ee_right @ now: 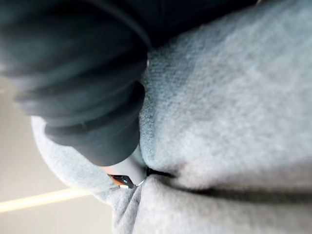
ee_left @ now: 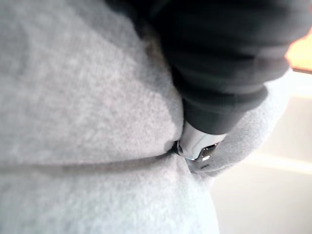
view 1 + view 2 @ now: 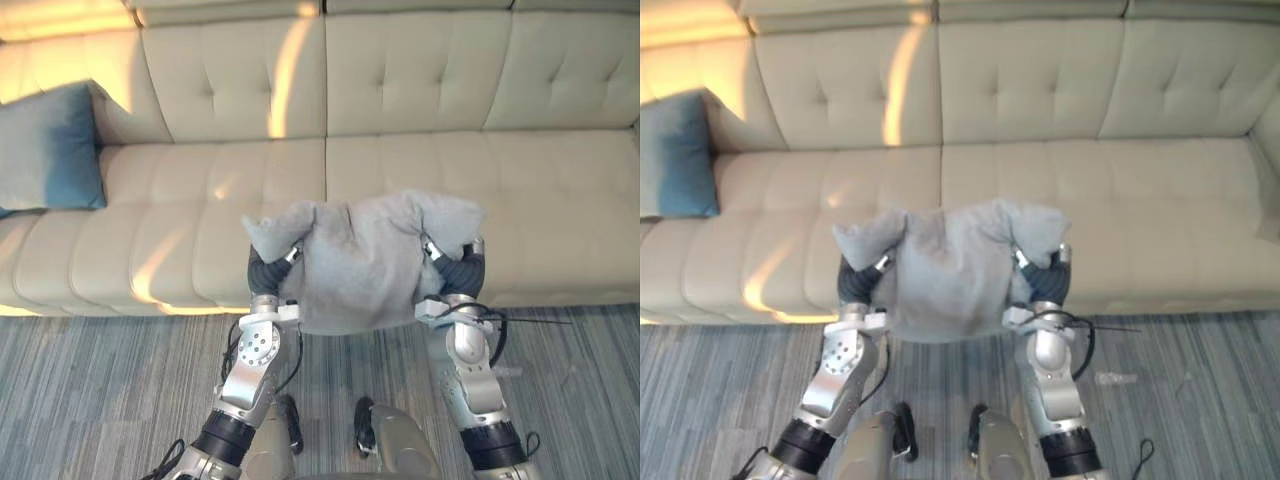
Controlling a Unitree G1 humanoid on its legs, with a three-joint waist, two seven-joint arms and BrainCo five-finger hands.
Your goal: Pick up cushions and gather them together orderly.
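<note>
A soft grey cushion (image 3: pixel 360 265) hangs in the air over the sofa's front edge, squeezed between my two hands. My left hand (image 3: pixel 270 270) presses into its left side and my right hand (image 3: pixel 458 272) into its right side, so the upper corners bulge over both wrists. In the left wrist view the left hand (image 2: pixel 219 58) sinks into the grey cushion (image 2: pixel 73 97). The right wrist view has the right hand (image 1: pixel 87 73) buried in the grey cushion (image 1: pixel 234 97) the same way. A blue cushion (image 3: pixel 45 150) leans against the sofa's back at the far left.
The long cream tufted sofa (image 3: pixel 450 170) spans the whole width, its seat bare from the blue cushion to the right end. Grey striped carpet (image 3: pixel 100 400) lies in front of it, with a small clear object (image 3: pixel 1115 379) on the floor at my right.
</note>
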